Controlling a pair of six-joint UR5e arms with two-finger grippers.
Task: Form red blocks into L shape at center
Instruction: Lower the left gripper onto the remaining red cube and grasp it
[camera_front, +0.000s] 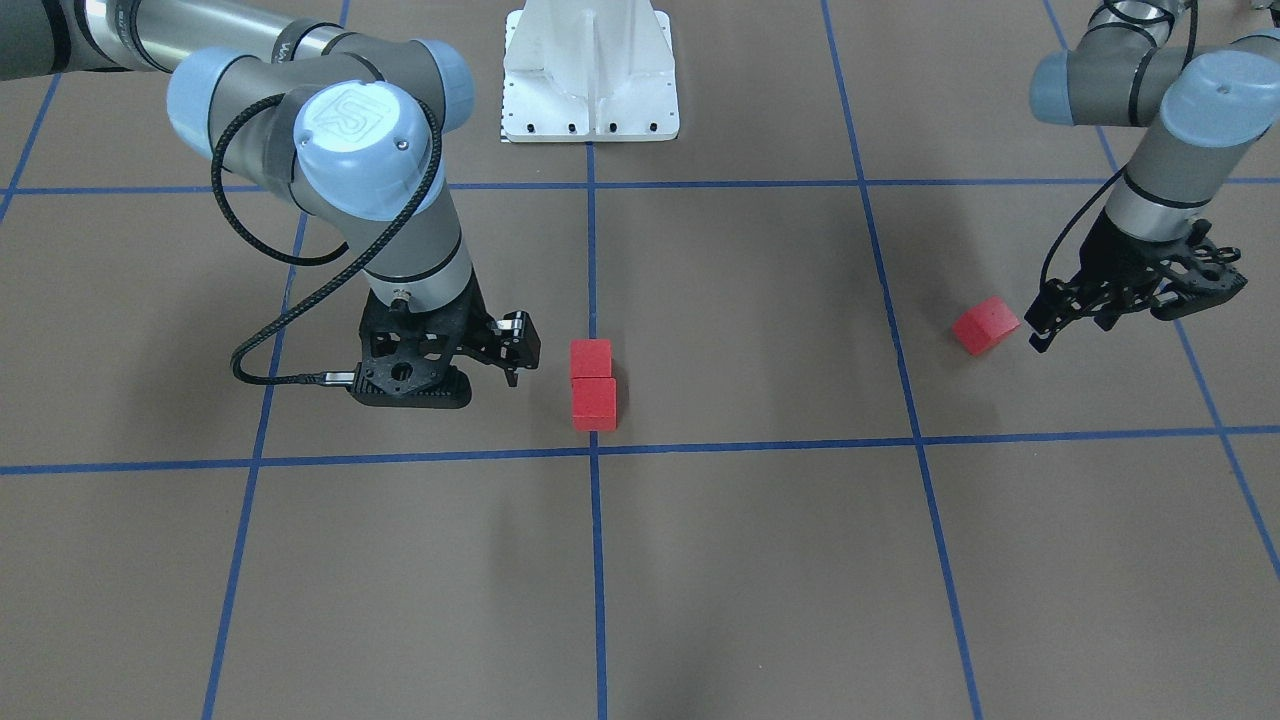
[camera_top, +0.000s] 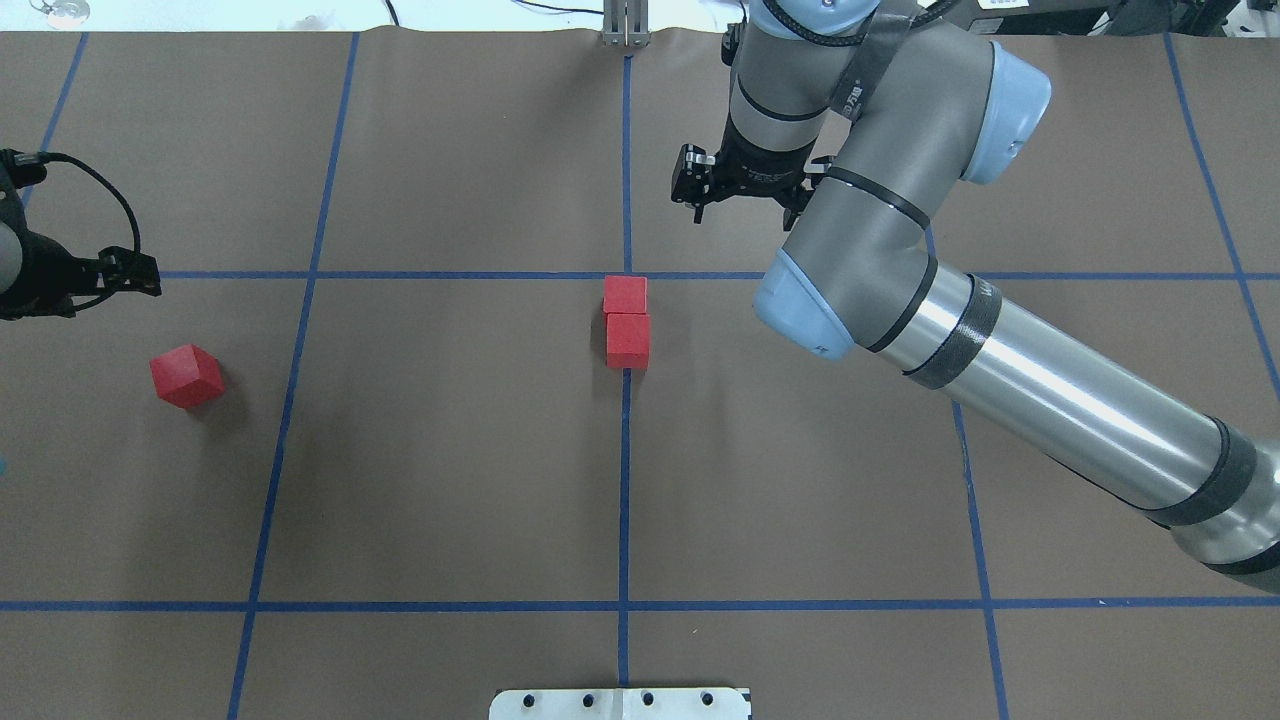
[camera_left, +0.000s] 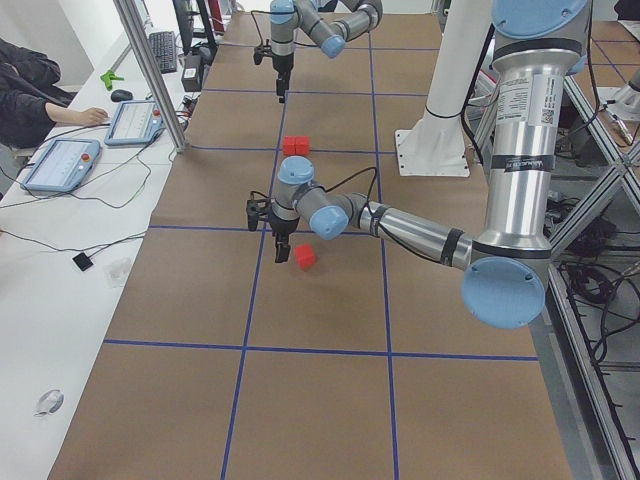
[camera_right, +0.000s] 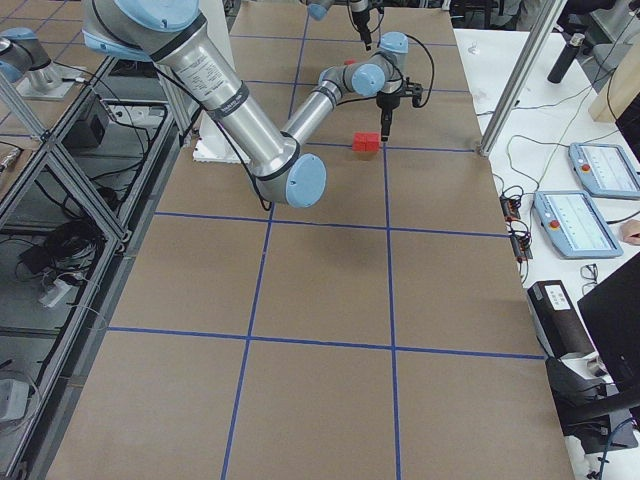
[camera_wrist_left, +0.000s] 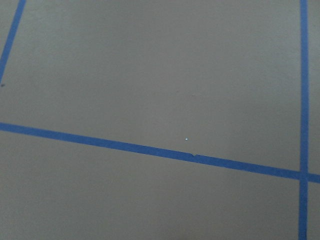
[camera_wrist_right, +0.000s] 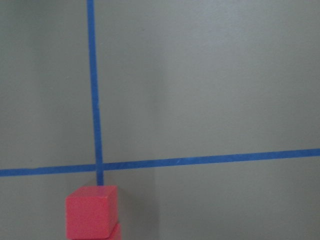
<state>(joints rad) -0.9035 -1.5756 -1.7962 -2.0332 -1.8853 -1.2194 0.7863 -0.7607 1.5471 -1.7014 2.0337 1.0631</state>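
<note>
Two red blocks (camera_top: 626, 320) sit touching in a short line on the centre grid line, one behind the other; they also show in the front view (camera_front: 592, 383) and at the bottom of the right wrist view (camera_wrist_right: 92, 212). The third red block (camera_top: 187, 375) lies alone, turned at an angle, far out on my left side (camera_front: 986, 325). My left gripper (camera_front: 1068, 335) hovers just beyond that block, tilted, and looks open and empty. My right gripper (camera_top: 745, 215) hangs beyond and to the right of the pair, apart from them, and looks open and empty.
The white robot base plate (camera_front: 590, 75) stands at the table's near edge on the centre line. Blue tape lines (camera_top: 624, 480) divide the brown table into large squares. My right arm's forearm (camera_top: 1050, 400) stretches over the right half of the table.
</note>
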